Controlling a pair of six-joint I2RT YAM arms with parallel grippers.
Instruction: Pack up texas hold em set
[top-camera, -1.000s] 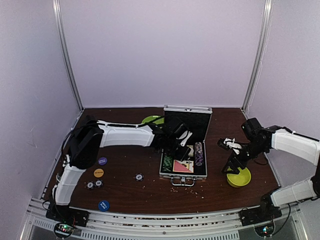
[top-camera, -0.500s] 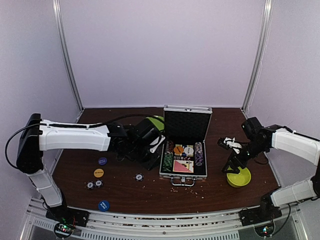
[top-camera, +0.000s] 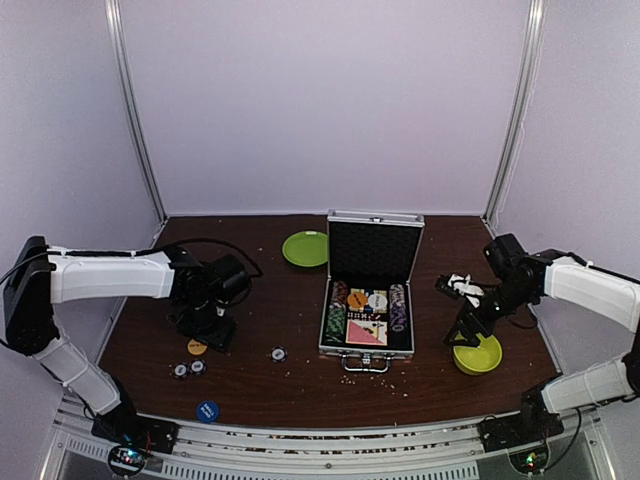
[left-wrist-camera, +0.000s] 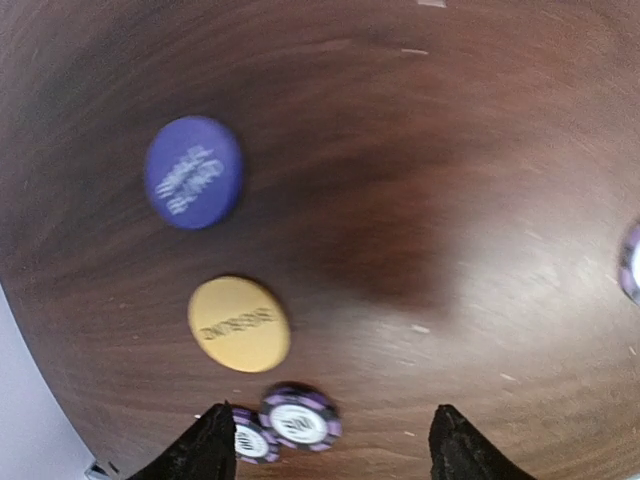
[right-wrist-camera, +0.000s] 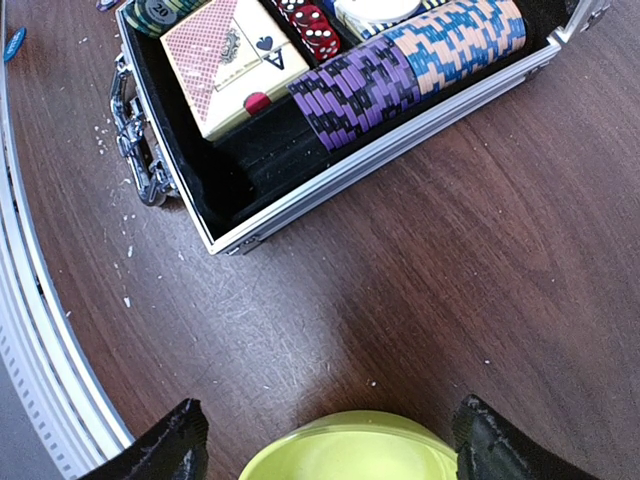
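The silver case (top-camera: 368, 300) stands open mid-table with its lid up, holding rows of striped chips, a card deck (right-wrist-camera: 235, 60) and red dice. Left of it, loose on the table, lie a purple disc (left-wrist-camera: 193, 172), an orange disc (left-wrist-camera: 239, 324), two purple-striped chips (left-wrist-camera: 300, 418) and a blue disc (top-camera: 207, 411). One more chip (top-camera: 278, 353) lies nearer the case. My left gripper (left-wrist-camera: 335, 450) hovers open just above the orange disc and the two chips, holding nothing. My right gripper (right-wrist-camera: 335, 445) stands open and empty over the bowl, right of the case (right-wrist-camera: 400, 135).
A yellow-green bowl (right-wrist-camera: 350, 445) sits under my right gripper at the right. A flat green plate (top-camera: 305, 248) lies behind, left of the case lid. White crumbs dot the wood near the case latches. The metal rail runs along the near edge.
My left arm swung away from the case to the left, over the loose discs, and its jaws opened. The right arm has not moved.
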